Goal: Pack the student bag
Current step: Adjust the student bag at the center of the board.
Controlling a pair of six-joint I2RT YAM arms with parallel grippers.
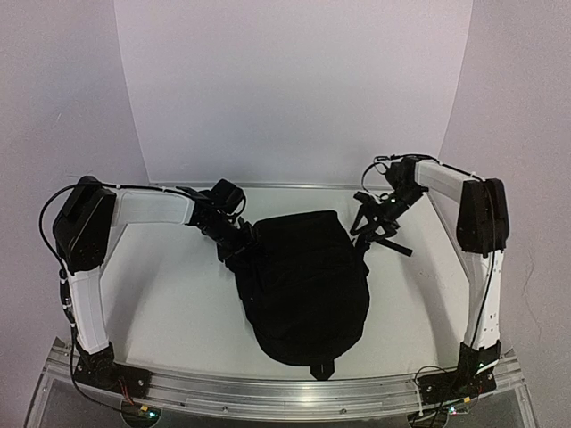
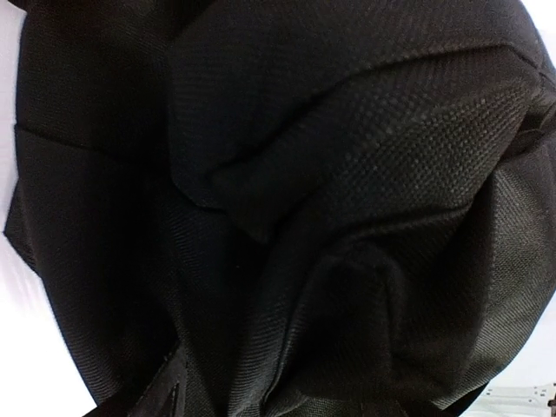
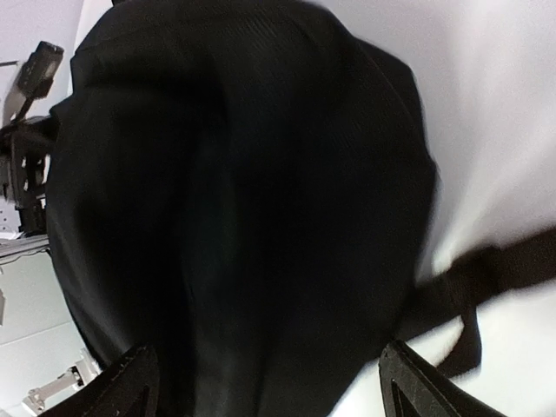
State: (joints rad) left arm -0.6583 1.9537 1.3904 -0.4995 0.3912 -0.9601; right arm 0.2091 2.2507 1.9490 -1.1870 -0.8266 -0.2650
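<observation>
Fabric hides the fingers of the left gripper (image 1: 234, 239), so its grip cannot be told; the student bag (image 1: 303, 285) presses against it and lies just ahead of the right gripper (image 3: 269, 382), whose fingers are spread wide.
</observation>
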